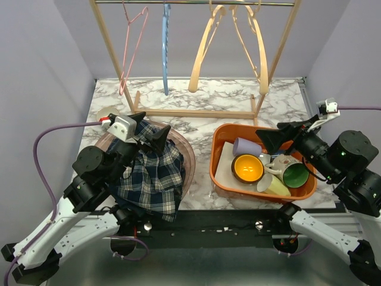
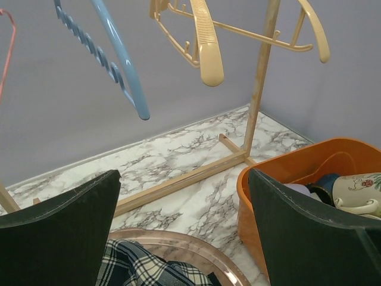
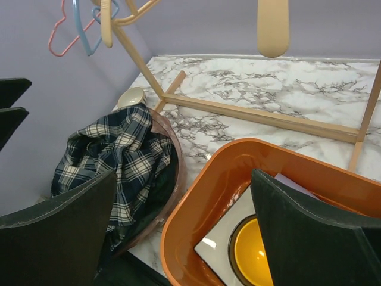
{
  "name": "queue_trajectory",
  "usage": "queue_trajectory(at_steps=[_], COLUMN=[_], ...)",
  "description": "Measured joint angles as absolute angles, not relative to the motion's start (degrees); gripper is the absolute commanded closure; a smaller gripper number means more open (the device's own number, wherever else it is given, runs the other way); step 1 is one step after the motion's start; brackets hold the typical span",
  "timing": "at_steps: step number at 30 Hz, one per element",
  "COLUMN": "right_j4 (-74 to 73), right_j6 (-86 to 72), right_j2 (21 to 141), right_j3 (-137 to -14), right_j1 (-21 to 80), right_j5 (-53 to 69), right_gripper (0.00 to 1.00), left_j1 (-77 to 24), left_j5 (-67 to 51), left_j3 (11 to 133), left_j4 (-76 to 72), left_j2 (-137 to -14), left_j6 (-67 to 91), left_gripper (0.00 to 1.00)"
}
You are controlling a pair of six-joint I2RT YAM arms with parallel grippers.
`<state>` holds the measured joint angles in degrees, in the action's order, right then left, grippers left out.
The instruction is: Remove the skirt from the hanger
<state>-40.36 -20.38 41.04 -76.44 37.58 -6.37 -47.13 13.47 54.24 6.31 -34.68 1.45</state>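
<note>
The tray (image 1: pixel 187 156) holds the crumpled skirt (image 1: pixel 152 173); the bin (image 1: pixel 223 134) holds a bowl (image 1: pixel 248 168), cup (image 1: pixel 246 146) and mug (image 1: pixel 294 174). My left gripper (image 1: pixel 153 124) hangs high above the skirt, fingers apart; my right gripper (image 1: pixel 271 132), also apart, is over the bin.

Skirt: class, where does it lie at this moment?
In the top view the skirt lies heaped in the round tray at the near left, well below the open left pincer and left of the orange bin.
</note>
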Motion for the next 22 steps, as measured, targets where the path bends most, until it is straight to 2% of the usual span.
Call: queue_trajectory(at_steps=[22], right_j4=[-38.6], right_j6=[-21.7], right_j2=[40.1], right_j3=[-74.9], right_j1=[37.6], right_j5=[-3.3], right_gripper=[0.0], left_j1=[-47.1], left_j5=[11.0], left_j3=[53.6], left_j4=[6.4], left_j2=[-34.8], left_j6=[3.1], left_gripper=[0.01])
